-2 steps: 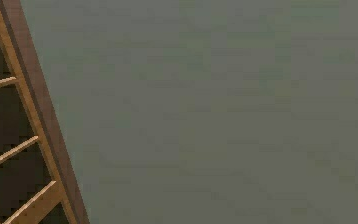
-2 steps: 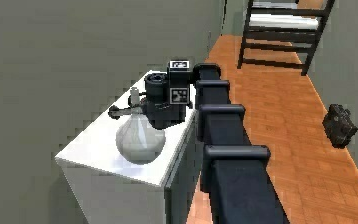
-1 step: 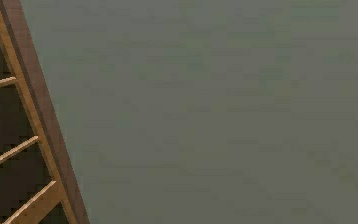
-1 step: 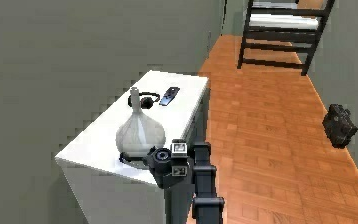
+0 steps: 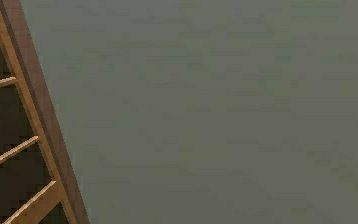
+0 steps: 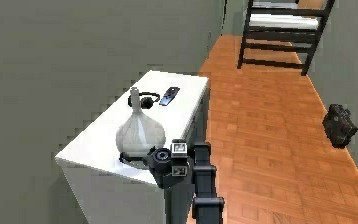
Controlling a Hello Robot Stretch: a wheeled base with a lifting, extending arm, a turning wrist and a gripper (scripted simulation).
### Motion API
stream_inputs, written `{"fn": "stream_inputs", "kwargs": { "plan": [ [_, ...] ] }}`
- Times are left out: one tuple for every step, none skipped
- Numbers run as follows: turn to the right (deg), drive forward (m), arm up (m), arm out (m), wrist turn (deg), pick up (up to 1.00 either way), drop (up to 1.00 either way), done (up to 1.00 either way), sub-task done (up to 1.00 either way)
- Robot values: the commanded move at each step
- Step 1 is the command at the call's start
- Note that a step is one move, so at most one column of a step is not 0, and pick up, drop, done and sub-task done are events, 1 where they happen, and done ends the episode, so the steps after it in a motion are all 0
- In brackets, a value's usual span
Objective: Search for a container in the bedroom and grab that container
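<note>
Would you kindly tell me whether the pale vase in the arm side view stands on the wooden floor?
No, the pale vase stands upright on top of the white cabinet.

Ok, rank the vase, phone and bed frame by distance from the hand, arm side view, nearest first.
1. Vase, on the white table's near end, closest to the hand.
2. Phone, farther along that table.
3. Bed frame, far across the wooden floor.
</note>
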Motion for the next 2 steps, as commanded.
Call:
{"fn": "stream_inputs", "kwargs": {
  "plan": [
    [0.0, 0.0, 0.1, 0.0, 0.0, 0.0, 0.0, 0.0, 0.0],
    [0.0, 0.0, 0.0, 0.0, 0.0, 0.0, 0.0, 1.0, 0.0]
  ]
}}
